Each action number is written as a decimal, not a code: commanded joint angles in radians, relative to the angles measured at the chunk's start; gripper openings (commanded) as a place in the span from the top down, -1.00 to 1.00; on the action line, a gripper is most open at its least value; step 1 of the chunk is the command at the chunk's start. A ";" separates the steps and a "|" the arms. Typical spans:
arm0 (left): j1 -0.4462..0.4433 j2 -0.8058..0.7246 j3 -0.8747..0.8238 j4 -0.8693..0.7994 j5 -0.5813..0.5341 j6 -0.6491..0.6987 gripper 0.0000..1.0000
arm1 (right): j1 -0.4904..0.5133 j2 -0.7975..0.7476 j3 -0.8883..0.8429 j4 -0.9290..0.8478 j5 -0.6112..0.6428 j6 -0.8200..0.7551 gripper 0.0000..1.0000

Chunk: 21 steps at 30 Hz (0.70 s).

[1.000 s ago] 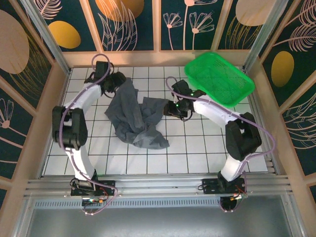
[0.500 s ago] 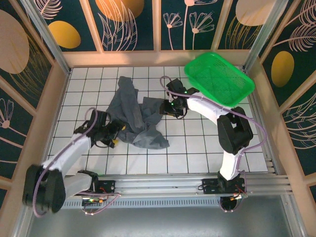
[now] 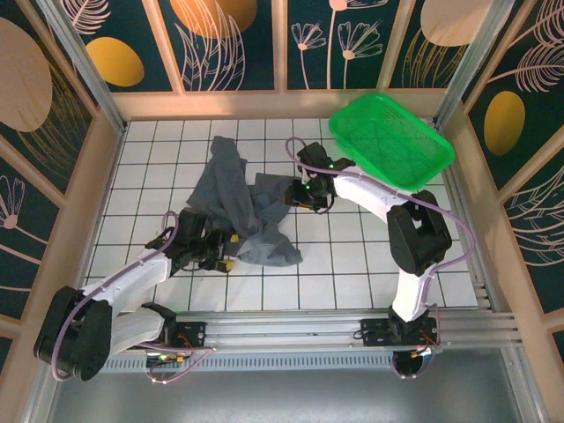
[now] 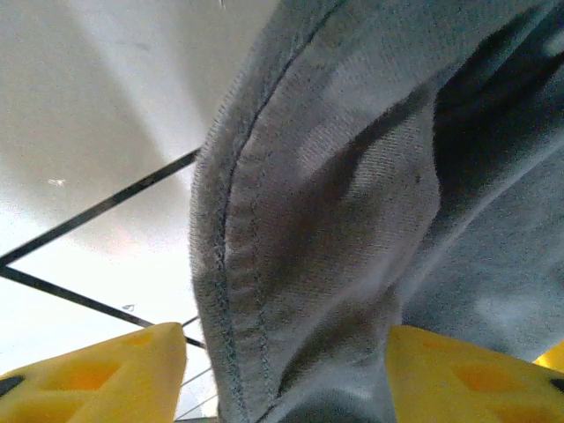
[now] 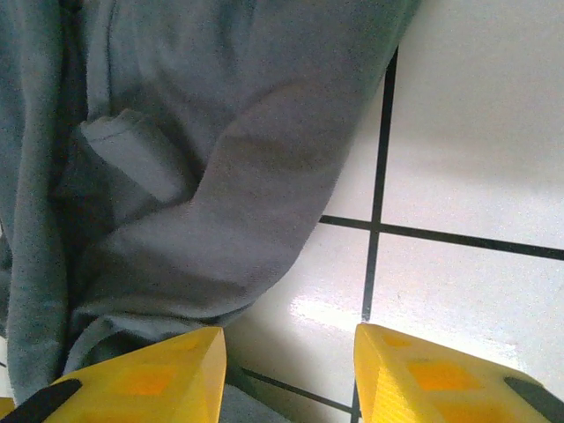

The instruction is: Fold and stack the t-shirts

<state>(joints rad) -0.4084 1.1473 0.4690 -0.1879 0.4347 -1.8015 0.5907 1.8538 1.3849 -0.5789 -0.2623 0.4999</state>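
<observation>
Tiled table (image 3: 352,264): left tool (image 4: 286,370) has slid to t-shirt (image 3: 238,203) hem, fingers apart; right tool (image 5: 289,352) unmoved, apart.

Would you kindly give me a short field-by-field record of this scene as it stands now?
t-shirts: crumpled grey heap on the tiled table, unfolded, count unclear
left gripper: open, straddling a stitched hem at the heap's near edge
right gripper: open at the heap's right edge, mostly bare table in its gap
basket: green mesh, far right corner
</observation>
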 commanded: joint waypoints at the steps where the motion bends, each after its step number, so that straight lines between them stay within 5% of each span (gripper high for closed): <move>1: -0.020 0.058 0.038 0.113 0.004 -0.046 0.04 | 0.006 -0.060 -0.029 0.007 0.007 0.008 0.14; 5: -0.021 0.069 0.098 0.009 -0.056 0.025 1.00 | 0.001 -0.067 -0.041 0.019 0.020 0.022 0.14; 9: 0.024 0.016 0.166 -0.196 -0.225 0.166 1.00 | -0.009 -0.060 -0.030 0.034 0.033 0.042 0.14; 13: 0.162 -0.040 0.301 -0.431 -0.444 0.392 1.00 | -0.015 -0.041 -0.017 0.053 0.043 0.067 0.15; 16: 0.256 -0.046 0.408 -0.516 -0.617 0.540 1.00 | -0.022 -0.002 0.004 0.066 0.037 0.089 0.14; 21: 0.279 -0.035 0.498 -0.546 -0.826 0.658 1.00 | -0.033 0.083 0.066 0.066 0.012 0.150 0.10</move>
<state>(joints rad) -0.1368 1.1133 0.9306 -0.6277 -0.1848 -1.2968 0.5690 1.8797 1.4036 -0.5297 -0.2367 0.5911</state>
